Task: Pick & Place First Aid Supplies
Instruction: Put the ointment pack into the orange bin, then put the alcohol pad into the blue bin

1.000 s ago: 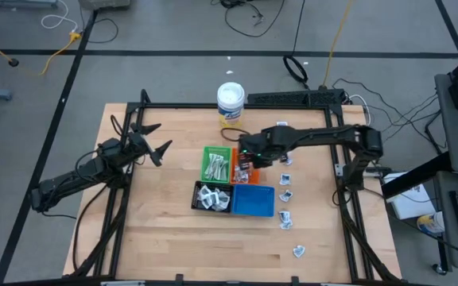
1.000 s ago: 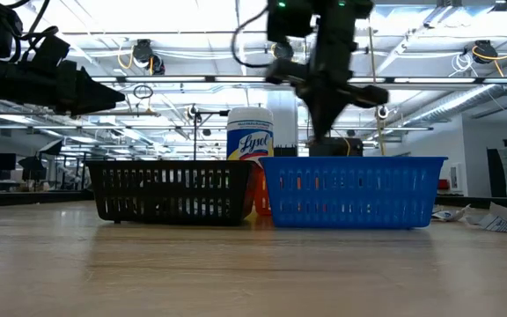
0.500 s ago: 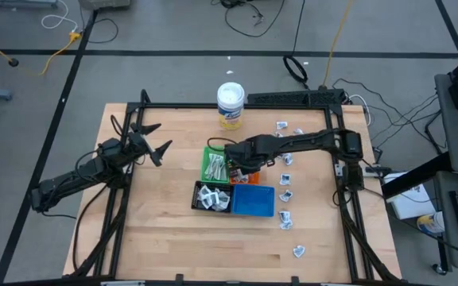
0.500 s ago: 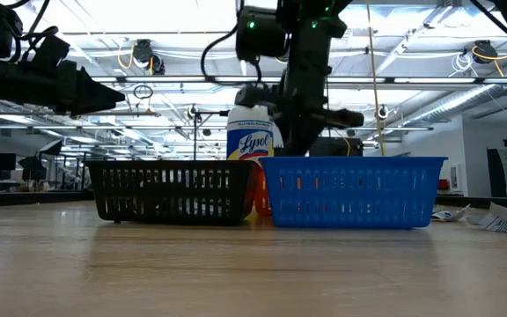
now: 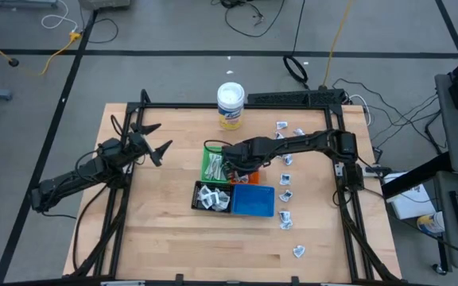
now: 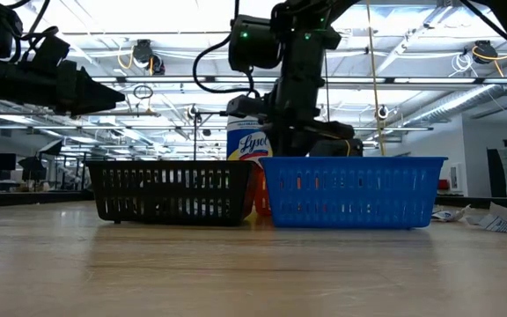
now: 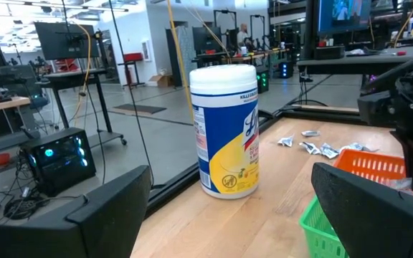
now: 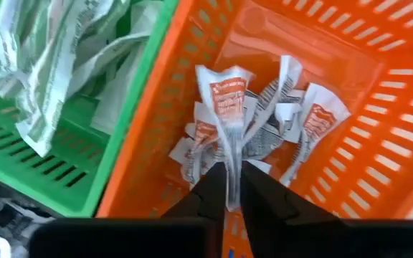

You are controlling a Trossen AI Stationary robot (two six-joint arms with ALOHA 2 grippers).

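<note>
My right gripper (image 8: 231, 180) hangs over the orange tray (image 8: 350, 86), shut on a white packet with orange print (image 8: 224, 107). Similar packets (image 8: 310, 125) lie on that tray's floor. The green tray (image 8: 63, 165) beside it holds pale wrapped strips (image 8: 41, 64). In the high view my right gripper (image 5: 233, 164) is at the table's middle, and loose packets (image 5: 286, 195) lie on the wood to its right. My left gripper (image 5: 156, 139) waits open at the table's left, pointing level toward the tub (image 7: 226, 129). My right gripper pinches the packet's upper end (image 8: 229, 163) between its two fingers. The fingers come from above, pointing steeply down. The packet hangs below them inside the orange tray, over the packets lying there; whether its lower end touches them I cannot tell.
A black tray (image 5: 211, 196) with packets and a blue tray (image 5: 253, 201) stand side by side nearer the front edge. The white-lidded tub (image 5: 230, 103) stands at the far edge. More packets (image 5: 281, 125) lie at the far right, one (image 5: 299, 251) near the front.
My right gripper has gone toward the table's left and down, from beside the orange tray to over it, carrying the packet into the tray. My left arm has kept still.
</note>
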